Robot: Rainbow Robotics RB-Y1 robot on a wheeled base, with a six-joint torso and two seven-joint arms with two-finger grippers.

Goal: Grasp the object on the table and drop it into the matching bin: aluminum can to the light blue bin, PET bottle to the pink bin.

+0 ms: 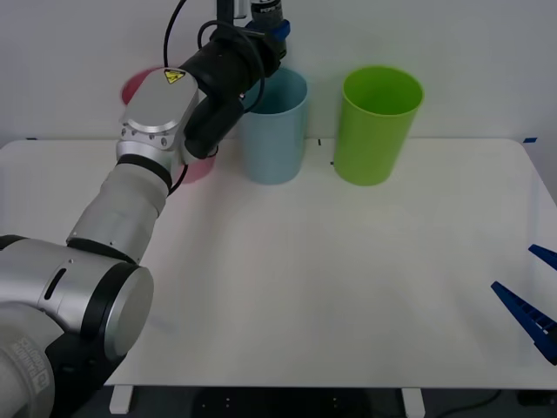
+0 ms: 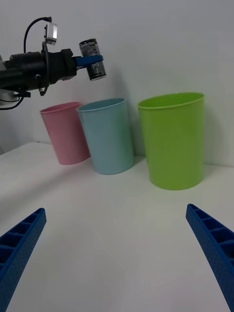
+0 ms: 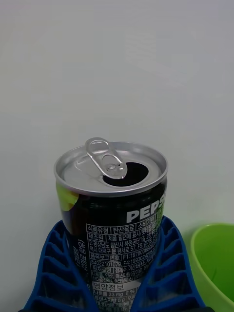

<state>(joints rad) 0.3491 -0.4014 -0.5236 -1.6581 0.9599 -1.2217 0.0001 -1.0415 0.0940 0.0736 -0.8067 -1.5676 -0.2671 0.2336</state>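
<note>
Left gripper (image 2: 92, 61) grips one aluminum can (image 2: 93, 59) above three bins.

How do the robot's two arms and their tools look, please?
The left arm has silver and black rounded segments, a yellow warning sticker and black cables. Both the left tool and right tool have blue ribbed fingers.

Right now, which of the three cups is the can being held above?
The light blue cup, the middle one. The left gripper holds the can above it, between the pink cup and green cup.
</note>
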